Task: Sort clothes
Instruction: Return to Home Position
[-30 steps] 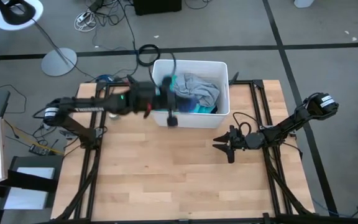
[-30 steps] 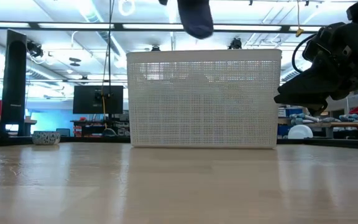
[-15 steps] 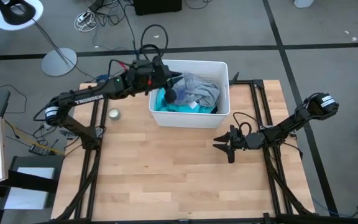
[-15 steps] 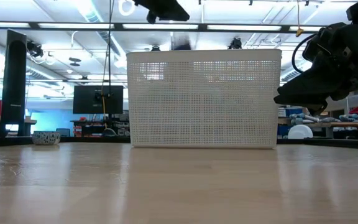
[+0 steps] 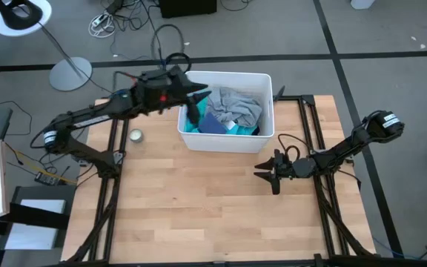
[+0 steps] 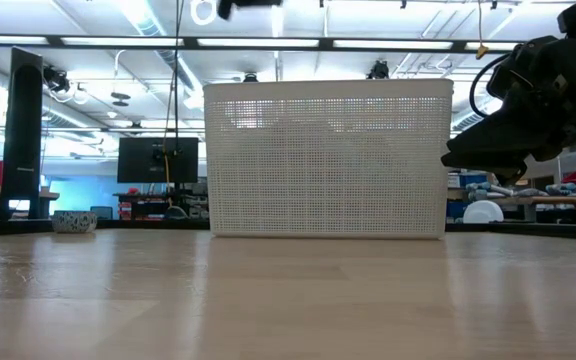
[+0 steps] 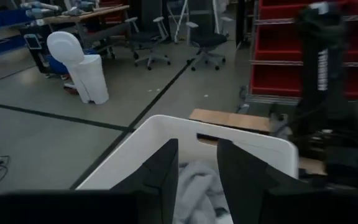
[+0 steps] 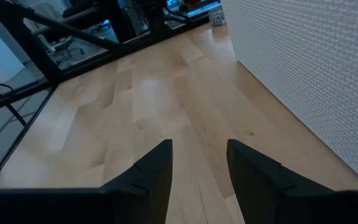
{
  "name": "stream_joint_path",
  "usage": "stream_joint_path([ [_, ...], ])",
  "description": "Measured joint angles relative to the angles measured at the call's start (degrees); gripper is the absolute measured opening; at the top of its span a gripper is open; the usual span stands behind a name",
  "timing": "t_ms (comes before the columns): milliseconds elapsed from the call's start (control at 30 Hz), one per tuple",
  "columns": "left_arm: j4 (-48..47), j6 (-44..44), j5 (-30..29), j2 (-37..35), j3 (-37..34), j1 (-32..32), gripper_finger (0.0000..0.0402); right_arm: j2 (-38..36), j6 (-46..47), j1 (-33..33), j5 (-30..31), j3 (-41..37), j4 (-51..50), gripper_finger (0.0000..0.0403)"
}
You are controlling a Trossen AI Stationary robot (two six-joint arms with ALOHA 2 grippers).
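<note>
We judge two risks, nearest first: the right gripper (image 5: 269, 172), low over the table (image 5: 199, 215) and just in front of the bin (image 5: 228, 142), may clip its wall. The left gripper (image 5: 197, 100), above the bin's left rim, may catch that rim on withdrawal. Right fingers (image 8: 157, 168) and left fingers (image 7: 163, 174) stand apart, holding nothing. The clothes (image 5: 236, 107) lie inside the bin.

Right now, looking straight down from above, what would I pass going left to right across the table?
Small round object → left gripper, open → white bin under it, holding the clothes → right gripper, open above the table.
</note>
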Motion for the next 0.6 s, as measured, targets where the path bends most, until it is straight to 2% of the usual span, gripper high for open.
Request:
stream_joint_path([
  [100,-4.9,0.2,0.0,-4.8,0.0,-1.3,0.0117,0.0,-0.4,0.0,0.1,0.0,0.0,0.0153],
  [233,-13.6,0.2,0.0,-11.7,0.0,-3.9,0.0117,0.0,-7.0,0.0,0.5,0.0,0.0,0.0153],
  [367,-21.3,0.4,1.8,-18.3,-2.2,-9.3,0.0117,0.0,-10.4,0.0,0.5,0.0,-0.1,0.0153],
  [467,-19.5,0.1,3.5,-22.8,-8.3,-14.1,0.0117,0.0,-11.4,0.0,0.6,0.0,-0.2,0.0153],
  [600,-10.1,-0.6,2.1,-28.9,-20.5,-18.5,0.0117,0.0,-12.1,0.0,0.6,0.0,-0.2,0.0153],
])
